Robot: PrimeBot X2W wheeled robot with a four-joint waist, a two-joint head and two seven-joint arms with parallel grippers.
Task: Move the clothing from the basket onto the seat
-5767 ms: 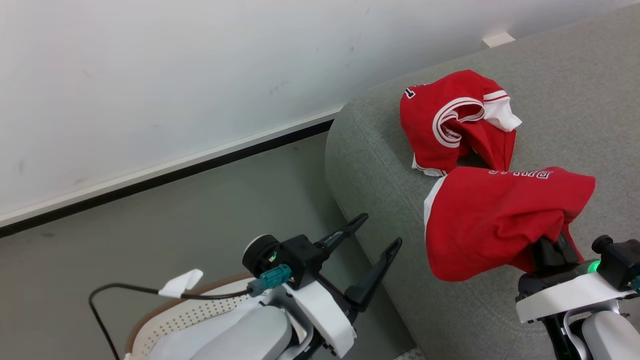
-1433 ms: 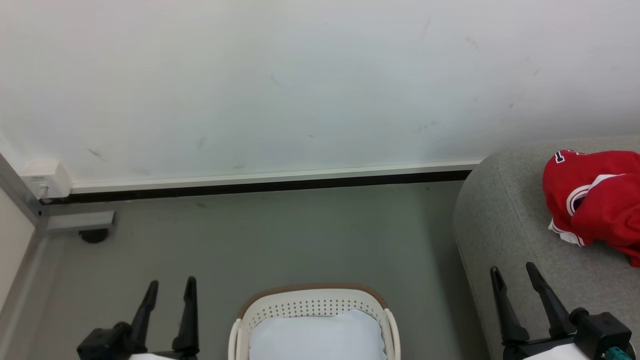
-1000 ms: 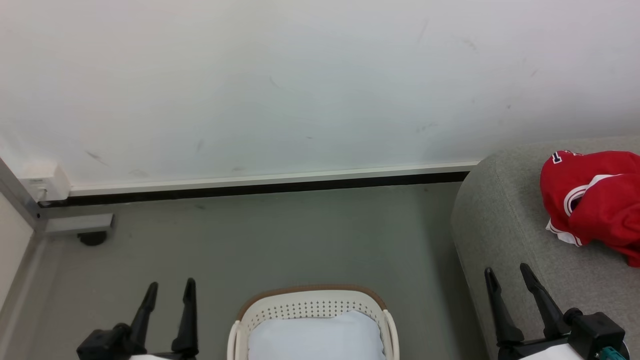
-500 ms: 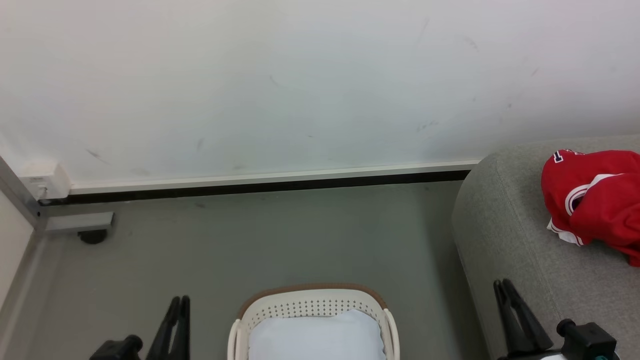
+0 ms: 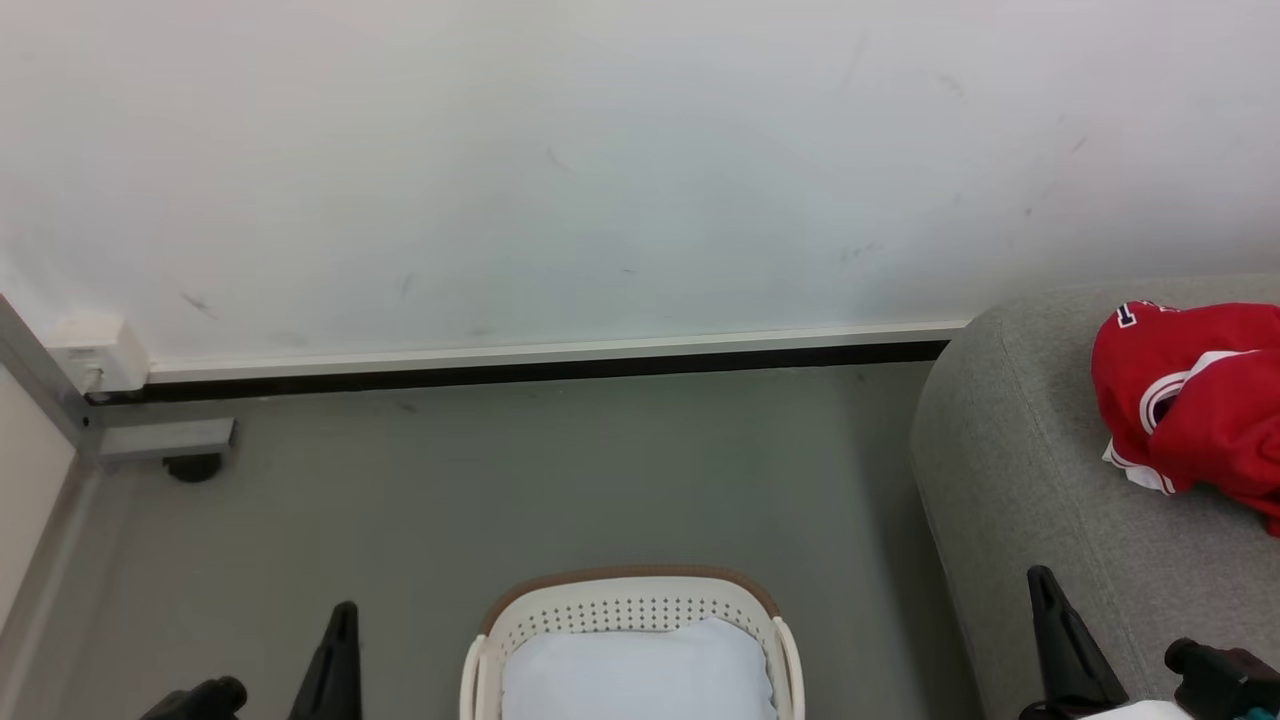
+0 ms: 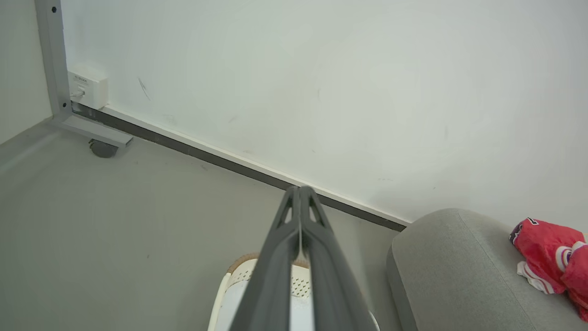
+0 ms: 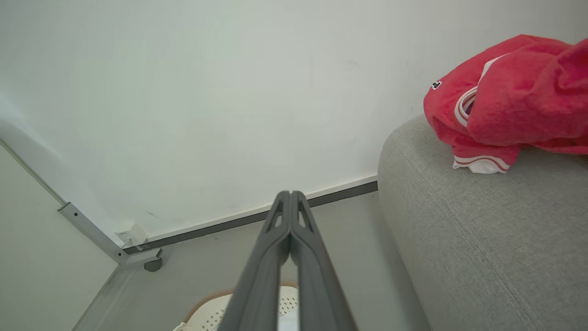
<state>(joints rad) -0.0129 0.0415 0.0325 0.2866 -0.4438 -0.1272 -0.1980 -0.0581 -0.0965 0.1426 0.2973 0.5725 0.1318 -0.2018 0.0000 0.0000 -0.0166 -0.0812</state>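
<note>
While left gripper [image 6: 299, 191] and right gripper [image 7: 290, 194] sit pinched closed, empty, clothing [image 5: 1190, 400] lies on seat [image 5: 1010, 480], ahead-right of right fingers. Basket [image 5: 630, 580] between finger pairs, liner [image 5: 640, 670] bare. Risk: heap near rounded edge; right arm swing could drag it off.

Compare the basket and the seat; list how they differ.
The basket is cream plastic with holes and a brown rim; the seat is grey woven fabric. The basket is far smaller than the seat. The basket holds a pale liner; the seat bears the red clothing. Both have rounded edges.
</note>
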